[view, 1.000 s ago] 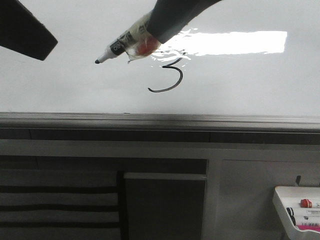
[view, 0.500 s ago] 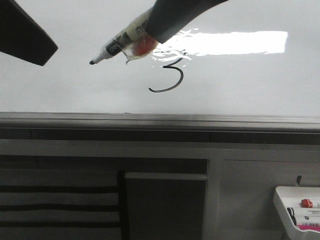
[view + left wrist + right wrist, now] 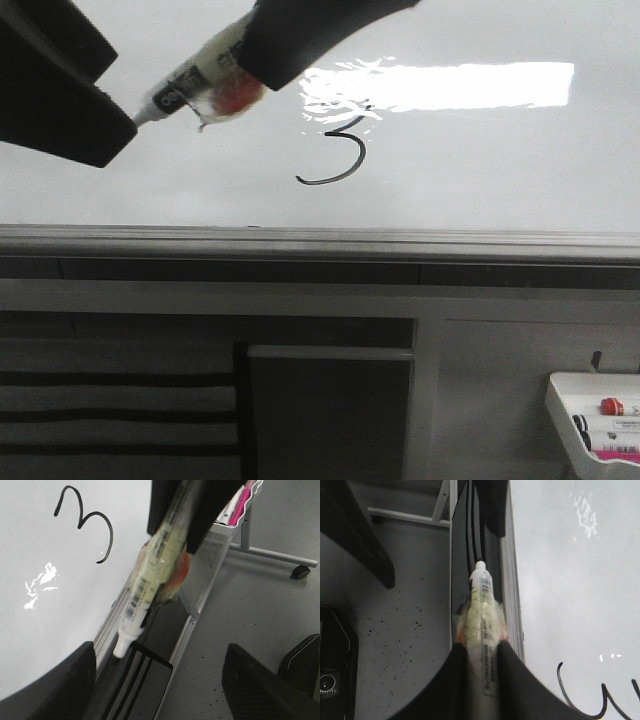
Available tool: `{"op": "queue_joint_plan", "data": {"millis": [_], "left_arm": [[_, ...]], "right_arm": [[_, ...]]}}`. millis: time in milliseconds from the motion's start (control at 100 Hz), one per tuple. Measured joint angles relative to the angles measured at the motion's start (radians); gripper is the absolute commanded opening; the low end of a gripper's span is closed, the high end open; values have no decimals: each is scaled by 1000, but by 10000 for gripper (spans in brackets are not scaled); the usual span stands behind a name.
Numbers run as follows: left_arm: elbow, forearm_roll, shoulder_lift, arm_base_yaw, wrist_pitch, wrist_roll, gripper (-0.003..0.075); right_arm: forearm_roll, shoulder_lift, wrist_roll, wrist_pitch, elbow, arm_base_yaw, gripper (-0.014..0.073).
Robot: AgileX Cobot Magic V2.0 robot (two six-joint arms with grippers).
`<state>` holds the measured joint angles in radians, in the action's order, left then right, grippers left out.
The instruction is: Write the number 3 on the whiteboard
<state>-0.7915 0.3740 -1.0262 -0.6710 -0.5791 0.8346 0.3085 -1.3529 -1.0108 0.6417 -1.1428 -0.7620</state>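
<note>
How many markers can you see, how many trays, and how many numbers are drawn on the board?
Markers: 5. One marker held in the right tool, plus a red-capped marker, two black-capped markers and a pink marker in the tray.
Trays: 1, the tray.
Numbers drawn: 1, the number 3 on the whiteboard.
Total: 7.

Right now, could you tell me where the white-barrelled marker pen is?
In the front view, the white-barrelled marker pen is gripped by the right gripper, upper left of the number 3, its tip at the left gripper.
</note>
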Motion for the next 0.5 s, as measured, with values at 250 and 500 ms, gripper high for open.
{"op": "queue_joint_plan", "data": {"millis": [250, 500], "left_arm": [[0, 0, 0, 0, 0, 0, 393], [0, -2, 0, 0, 4, 0, 327]], "right_arm": [[2, -25, -57, -61, 0, -63, -71], [4, -25, -64, -73, 0, -65, -71]]}}
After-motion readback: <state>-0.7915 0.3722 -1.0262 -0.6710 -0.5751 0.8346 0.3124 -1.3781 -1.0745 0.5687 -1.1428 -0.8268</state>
